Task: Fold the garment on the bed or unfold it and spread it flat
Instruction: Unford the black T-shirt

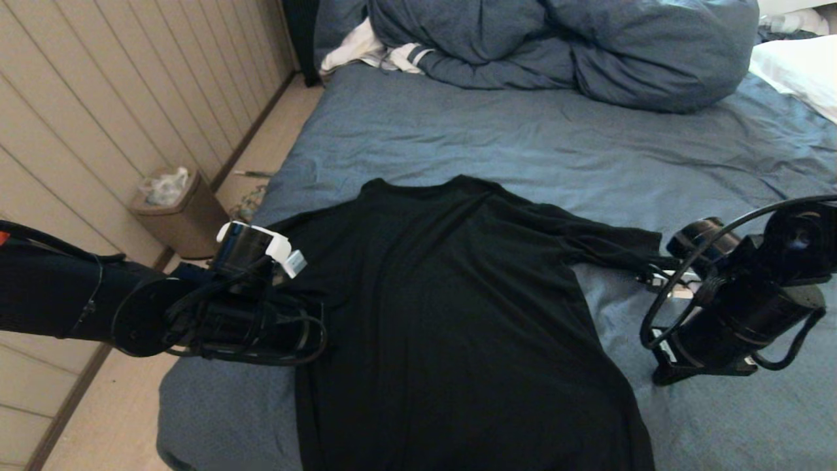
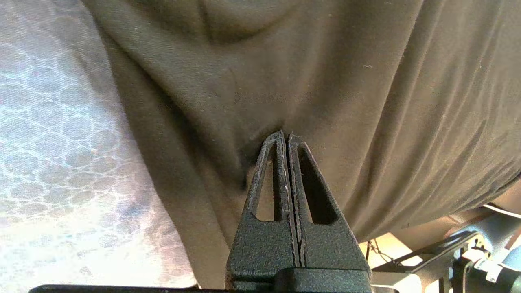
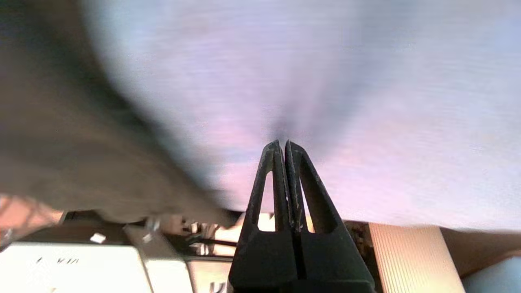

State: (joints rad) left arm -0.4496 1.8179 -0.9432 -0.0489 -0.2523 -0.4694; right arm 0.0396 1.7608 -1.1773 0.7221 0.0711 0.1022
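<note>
The garment (image 1: pixel 444 314), a black T-shirt with its plain side up, lies spread on the bed (image 1: pixel 523 137), collar toward the far end. My left arm (image 1: pixel 248 307) reaches in over the shirt's left edge. The left gripper (image 2: pixel 285 134) is shut, its tips pressed into the black cloth, which dimples around them. My right arm (image 1: pixel 732 307) hovers just beyond the tip of the right sleeve (image 1: pixel 614 245). The right gripper (image 3: pixel 283 142) is shut with nothing in it, tips against the blue sheet (image 3: pixel 366 101) beside the garment (image 3: pixel 61 142).
A bulky blue duvet (image 1: pixel 588 52) and a white stripe-cuffed cloth (image 1: pixel 366 49) lie at the far end, a white pillow (image 1: pixel 798 72) at far right. A lined bin (image 1: pixel 180 216) stands on the floor by the panelled wall, left of the bed's edge.
</note>
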